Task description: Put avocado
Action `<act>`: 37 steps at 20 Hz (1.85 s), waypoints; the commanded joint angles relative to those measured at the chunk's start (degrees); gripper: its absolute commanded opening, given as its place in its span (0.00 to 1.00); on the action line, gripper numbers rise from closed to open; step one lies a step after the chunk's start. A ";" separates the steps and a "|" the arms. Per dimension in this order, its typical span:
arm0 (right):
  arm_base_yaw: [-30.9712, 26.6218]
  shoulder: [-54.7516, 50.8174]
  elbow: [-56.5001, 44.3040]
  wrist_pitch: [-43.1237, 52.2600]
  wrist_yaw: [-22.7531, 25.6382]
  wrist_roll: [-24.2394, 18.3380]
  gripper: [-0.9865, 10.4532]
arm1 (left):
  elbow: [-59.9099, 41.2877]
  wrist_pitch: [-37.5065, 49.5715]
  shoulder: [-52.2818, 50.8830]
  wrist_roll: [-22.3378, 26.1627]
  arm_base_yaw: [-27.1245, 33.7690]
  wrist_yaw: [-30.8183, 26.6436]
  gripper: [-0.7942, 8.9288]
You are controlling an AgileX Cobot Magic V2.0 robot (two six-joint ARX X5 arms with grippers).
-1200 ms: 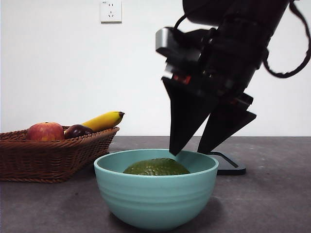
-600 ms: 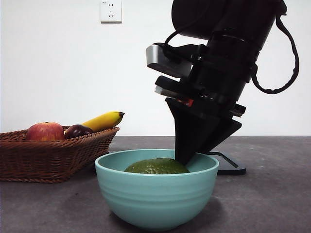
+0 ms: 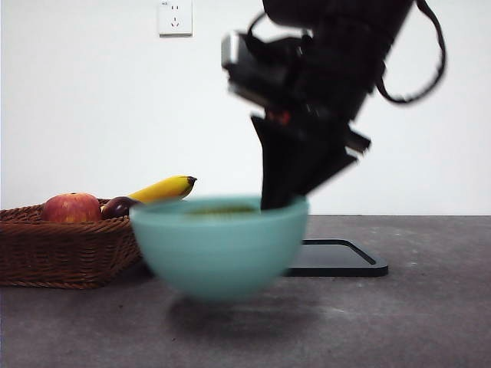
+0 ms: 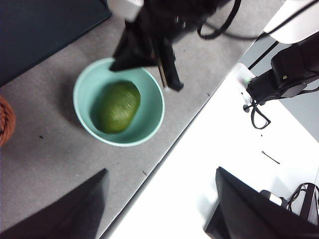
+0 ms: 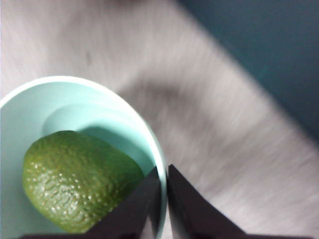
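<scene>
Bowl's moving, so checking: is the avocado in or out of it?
In. The avocado lies inside the teal bowl, whose rim the right gripper pinches.

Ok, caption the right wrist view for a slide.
Right tool pinches teal bowl's rim, avocado inside.

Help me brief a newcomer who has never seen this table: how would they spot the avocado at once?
Find the teal bowl held above the grey table, beside the wicker basket; the right gripper is shut on its rim. The avocado lies alone inside it. It is dark green, oval and pebbly, unlike the basket's red apple, plum and banana.
</scene>
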 commanded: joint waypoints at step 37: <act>-16.44 1.22 31.19 -19.21 2.05 -0.94 0.27 | 0.44 0.85 -0.13 0.55 -0.22 0.17 0.43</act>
